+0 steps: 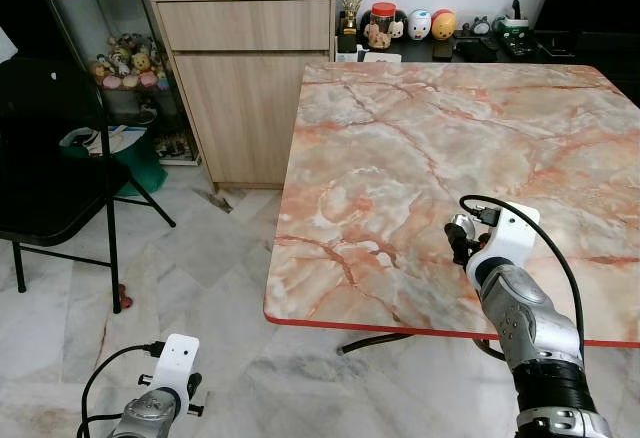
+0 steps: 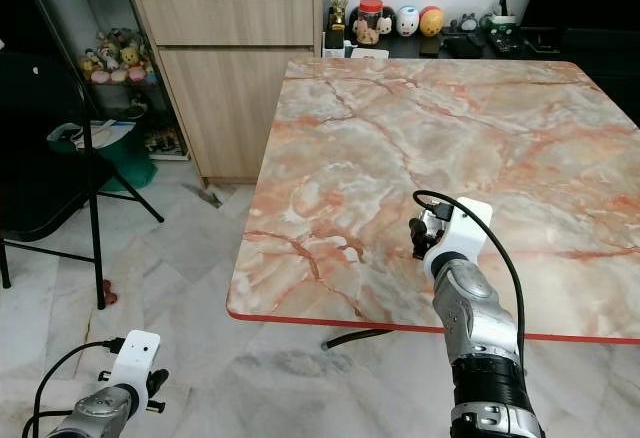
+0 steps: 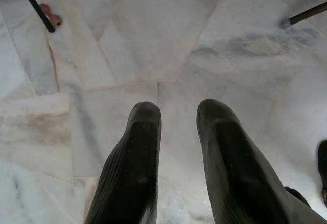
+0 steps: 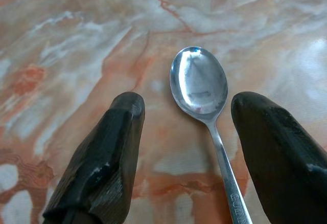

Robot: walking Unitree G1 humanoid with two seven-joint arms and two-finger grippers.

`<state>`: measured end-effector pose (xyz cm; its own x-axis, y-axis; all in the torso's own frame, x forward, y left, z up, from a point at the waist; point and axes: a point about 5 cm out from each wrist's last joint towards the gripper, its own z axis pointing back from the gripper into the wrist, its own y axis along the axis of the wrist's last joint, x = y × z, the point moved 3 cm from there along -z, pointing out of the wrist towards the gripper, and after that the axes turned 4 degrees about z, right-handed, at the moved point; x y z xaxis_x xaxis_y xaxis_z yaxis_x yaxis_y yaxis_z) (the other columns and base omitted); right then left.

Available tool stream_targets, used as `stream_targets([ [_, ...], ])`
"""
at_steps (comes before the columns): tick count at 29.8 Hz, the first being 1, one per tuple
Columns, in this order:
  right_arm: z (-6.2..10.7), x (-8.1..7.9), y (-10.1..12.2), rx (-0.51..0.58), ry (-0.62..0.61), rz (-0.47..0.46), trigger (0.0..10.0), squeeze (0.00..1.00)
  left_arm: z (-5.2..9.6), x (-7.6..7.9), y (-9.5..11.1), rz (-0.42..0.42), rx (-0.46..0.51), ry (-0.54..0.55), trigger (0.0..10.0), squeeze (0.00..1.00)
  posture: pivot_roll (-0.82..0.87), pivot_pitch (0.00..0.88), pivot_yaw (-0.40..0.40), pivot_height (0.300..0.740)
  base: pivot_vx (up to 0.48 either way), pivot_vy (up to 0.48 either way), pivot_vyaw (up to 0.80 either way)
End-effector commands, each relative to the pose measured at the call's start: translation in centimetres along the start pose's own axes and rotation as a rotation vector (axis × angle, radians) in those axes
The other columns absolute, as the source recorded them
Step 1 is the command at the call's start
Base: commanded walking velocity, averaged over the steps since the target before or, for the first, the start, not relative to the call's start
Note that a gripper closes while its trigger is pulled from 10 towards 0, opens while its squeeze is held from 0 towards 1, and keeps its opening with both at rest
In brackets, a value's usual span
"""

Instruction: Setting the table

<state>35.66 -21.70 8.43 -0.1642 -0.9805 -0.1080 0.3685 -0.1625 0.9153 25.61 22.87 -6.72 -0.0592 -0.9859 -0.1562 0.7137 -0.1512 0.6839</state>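
A silver spoon (image 4: 200, 83) lies flat on the marble table (image 1: 420, 138), bowl pointing away from the wrist. My right gripper (image 4: 189, 104) is open just above it, one black finger on each side of the bowl, neither touching it. From the head camera, the right gripper (image 1: 456, 239) hovers over the table's near part, a little in from the red front edge. My left gripper (image 3: 180, 109) hangs high over the marble floor, open and holding nothing.
A wooden cabinet (image 1: 245, 88) stands to the left behind the table. A black folding chair (image 1: 50, 158) stands on the floor at far left, beside a glass shelf of figurines (image 1: 125, 63). Jars and small figures (image 1: 415, 24) line a low black shelf behind the table.
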Motion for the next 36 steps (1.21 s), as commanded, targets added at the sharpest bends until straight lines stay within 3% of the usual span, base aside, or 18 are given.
stream_targets([
  [1, -0.2, -0.2, 0.3, -0.002, 0.000, 0.029, 10.0, 0.00, 0.1, -0.1, -0.4, -0.007, -0.020, 0.004, 10.0, 0.00, 0.00, 0.000, 0.009, 0.740, 0.000, 0.000, 0.00],
  [36, -1.0, 0.0, -2.0, -0.081, -0.016, 0.015, 10.0, 0.00, 0.1, -0.1, -0.5, -0.005, -0.021, 0.005, 10.0, 0.00, 0.01, 0.000, 0.006, 0.740, 0.000, 0.000, 0.00],
])
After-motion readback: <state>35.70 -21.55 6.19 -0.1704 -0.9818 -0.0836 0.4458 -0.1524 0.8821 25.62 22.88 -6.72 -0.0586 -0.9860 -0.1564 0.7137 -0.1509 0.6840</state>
